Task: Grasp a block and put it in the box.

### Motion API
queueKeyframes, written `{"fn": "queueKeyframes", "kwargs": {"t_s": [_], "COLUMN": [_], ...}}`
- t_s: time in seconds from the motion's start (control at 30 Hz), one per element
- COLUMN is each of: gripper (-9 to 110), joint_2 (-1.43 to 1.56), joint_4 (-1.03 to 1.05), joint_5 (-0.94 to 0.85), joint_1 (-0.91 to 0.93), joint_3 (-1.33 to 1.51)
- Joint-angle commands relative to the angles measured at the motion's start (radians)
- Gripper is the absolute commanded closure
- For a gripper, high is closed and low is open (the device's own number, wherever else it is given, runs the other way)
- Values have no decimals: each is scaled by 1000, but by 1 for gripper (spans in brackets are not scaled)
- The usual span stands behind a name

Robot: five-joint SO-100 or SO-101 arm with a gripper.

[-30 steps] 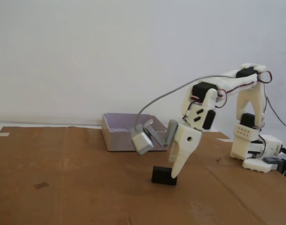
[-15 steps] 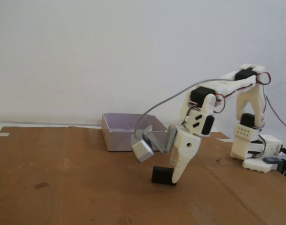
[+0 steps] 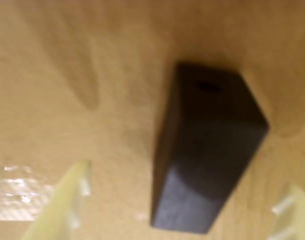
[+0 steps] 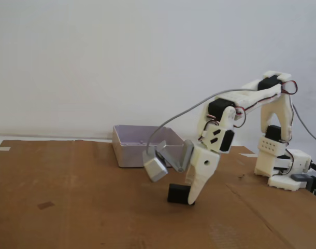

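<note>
Looking down through my wrist view, I see the block [image 3: 205, 160] filling the middle of the frame, dark and blurred, lying on the brown cardboard [image 3: 67, 75] with a small round hole in its upper face. My gripper [image 3: 180, 210] straddles it with its fingers apart: one pale fingertip [image 3: 57, 205] shows at the lower left, the other at the lower right, both cut off by the frame edge and neither clearly touching the block's sides. In the fixed view my gripper [image 4: 189, 199] points down at the block [image 4: 177, 193], and my white finger covers the block's right end, so I cannot tell from there whether it touches. The block rests on the cardboard [image 4: 70, 207], near the middle of the sheet. Beside my wrist hangs the grey camera module [image 4: 156, 167] with its cable arching back over my arm. Farther back, the box [image 4: 129, 148] stands on the cardboard by the white wall [image 4: 121, 57], well apart from the block; its right part is hidden behind my camera module and gripper, and only the upper part of its inside is visible from this low angle.
</note>
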Motion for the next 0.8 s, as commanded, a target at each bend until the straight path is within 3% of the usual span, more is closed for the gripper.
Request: {"fn": "queueKeyframes", "kwargs": {"t_s": [0.0,0.77], "gripper": [57,57], "joint_2": [15,-2], "joint_4": [-49,-35], "joint_5": [-6,5], "joint_1": [23,87], "joint_3": [-67,-44]}}
